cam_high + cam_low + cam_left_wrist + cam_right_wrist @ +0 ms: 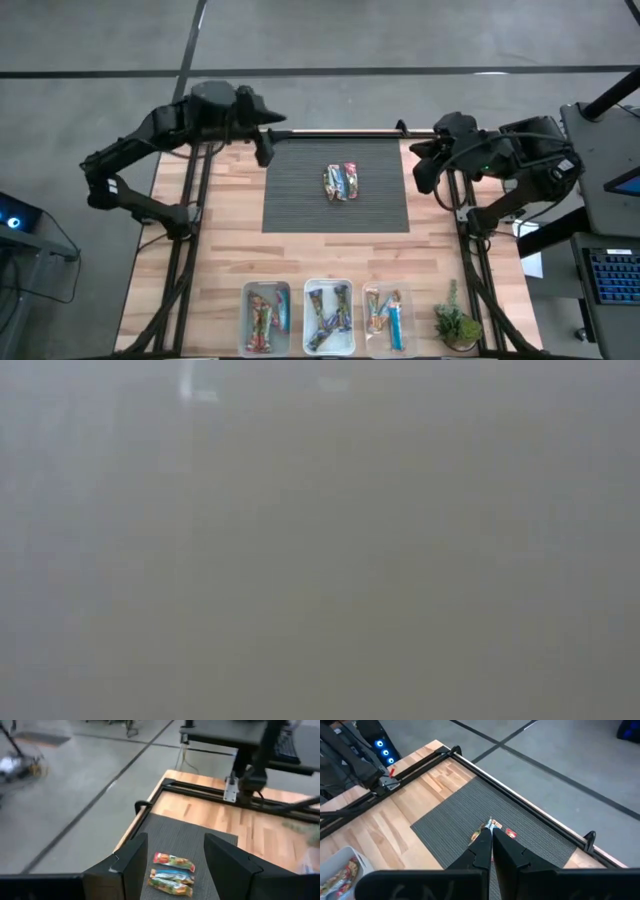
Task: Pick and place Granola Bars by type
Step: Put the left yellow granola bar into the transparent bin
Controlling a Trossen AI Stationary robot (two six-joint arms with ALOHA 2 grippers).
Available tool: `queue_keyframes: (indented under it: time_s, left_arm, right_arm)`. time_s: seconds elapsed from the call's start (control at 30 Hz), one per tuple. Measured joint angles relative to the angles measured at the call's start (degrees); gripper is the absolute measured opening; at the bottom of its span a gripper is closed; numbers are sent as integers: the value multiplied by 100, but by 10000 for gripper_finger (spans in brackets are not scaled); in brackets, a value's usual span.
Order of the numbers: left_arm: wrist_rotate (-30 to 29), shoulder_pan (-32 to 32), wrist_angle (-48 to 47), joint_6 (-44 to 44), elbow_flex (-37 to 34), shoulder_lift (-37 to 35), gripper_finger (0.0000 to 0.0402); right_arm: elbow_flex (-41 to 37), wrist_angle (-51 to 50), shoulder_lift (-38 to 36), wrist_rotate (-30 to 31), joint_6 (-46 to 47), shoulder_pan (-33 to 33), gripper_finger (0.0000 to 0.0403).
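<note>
Three Granola Bars (343,181) in shiny red, blue and orange-green wrappers lie flat side by side on the dark ribbed mat (300,200) in the middle of the table. My left gripper (266,152) hovers open over the mat's far left corner; its wrist view looks between the fingers (176,840) at the bars (172,875). My right gripper (421,178) hangs shut and empty beside the mat's far right corner. In its wrist view the shut fingertips (491,832) partly cover the bars (510,833). The low view shows only grey haze.
Three clear bins stand in a row at the table's near edge, left (267,317), middle (328,316) and right (385,318), each with sorted bars inside. A small green plant (456,323) stands right of them. Black rails run along the table's far and side edges.
</note>
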Motion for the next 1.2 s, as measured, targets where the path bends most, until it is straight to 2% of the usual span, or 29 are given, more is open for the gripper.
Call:
queue_keyframes:
  time_s: [0.3,0.47,0.63,0.87,1.07,1.2]
  left_arm:
    - [915,930,-28,-1147,-14,509,178]
    - [974,996,-33,-1270,67,950,178]
    - [1317,992,-28,-1358,217,1362,178]
    - [1365,978,-14,-1611,296,1732,178]
    - [1311,978,-11,-2399,295,2016,178]
    - [1221,973,-25,-3227,295,2284,178]
  right_arm:
    - [-128,0,-26,2,-11,2,8]
    - [-267,1,-166,64,-26,2,8]
    - [-512,2,-610,95,-29,2,8]
    - [-1327,0,-1461,105,-22,2,8]
    - [-2351,0,-2065,107,316,-2,8]
    - [-3043,14,-2404,199,661,0,8]
